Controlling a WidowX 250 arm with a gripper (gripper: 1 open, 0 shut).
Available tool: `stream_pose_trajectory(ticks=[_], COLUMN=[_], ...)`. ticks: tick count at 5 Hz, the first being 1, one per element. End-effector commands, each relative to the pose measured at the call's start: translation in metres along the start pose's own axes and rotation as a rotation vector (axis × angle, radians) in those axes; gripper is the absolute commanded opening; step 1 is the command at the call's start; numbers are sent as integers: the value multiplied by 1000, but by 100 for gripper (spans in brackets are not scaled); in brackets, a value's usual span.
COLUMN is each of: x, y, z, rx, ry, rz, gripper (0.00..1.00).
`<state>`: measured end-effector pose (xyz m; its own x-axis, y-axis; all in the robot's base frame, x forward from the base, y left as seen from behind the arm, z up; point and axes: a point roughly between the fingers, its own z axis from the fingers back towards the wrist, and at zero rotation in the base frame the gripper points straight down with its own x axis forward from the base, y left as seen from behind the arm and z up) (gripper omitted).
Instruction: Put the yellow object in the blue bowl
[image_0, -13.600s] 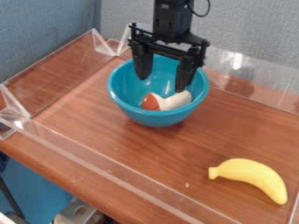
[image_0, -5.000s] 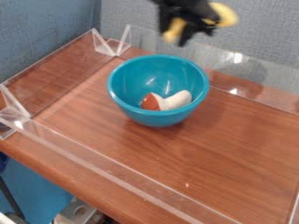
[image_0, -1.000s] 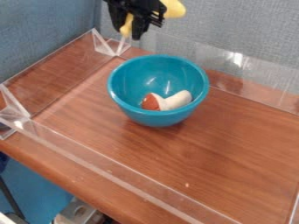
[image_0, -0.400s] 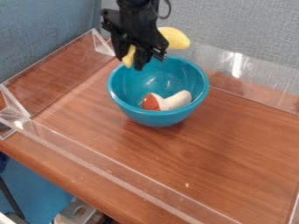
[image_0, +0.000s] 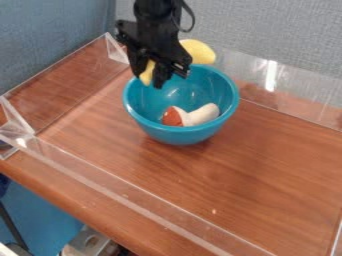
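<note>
Black gripper (image_0: 158, 66) hangs over the back-left rim of the bowl (image_0: 150, 120), pointing steeply down. Its jaws stand partly closed, and between them they clamp the banana (image_0: 195, 51). One yellow end of the banana sticks out to the right of the fingers, near the back rim of the bowl; a smaller yellow part shows at the left, between the dark fingers (image_0: 139, 55). The middle of the banana is hidden by the gripper. The banana is in the air, above the bowl's edge, and it does not touch the bowl.

The bowl is teal-blue, round and deep, and it stands upright on the brown wooden table (image_0: 201, 190), toward the back. Inside it, at the bottom, lies a small red-and-white piece (image_0: 190, 115): the red part is on the left and the white part on the right. The gripper's fingertips are above this piece and a little behind it.

Clear plastic walls (image_0: 80, 165) go around the table surface. Behind the table there is a blue-grey wall (image_0: 54, 30). The front and right part of the table has nothing on it but reflections.
</note>
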<state>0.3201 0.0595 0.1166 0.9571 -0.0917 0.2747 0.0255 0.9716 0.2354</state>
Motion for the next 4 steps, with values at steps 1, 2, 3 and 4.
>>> stream_pose_trajectory(ticks=[1, 2, 3, 4], x=[3, 2, 3, 5], y=[-4, -7, -8, -7], z=[1, -8, -8, -2], rx=[2, -1, -2, -5], ry=[-21, -5, -1, -6], rz=[-10, -14, -12, -3], gripper=[0, 0, 0, 0])
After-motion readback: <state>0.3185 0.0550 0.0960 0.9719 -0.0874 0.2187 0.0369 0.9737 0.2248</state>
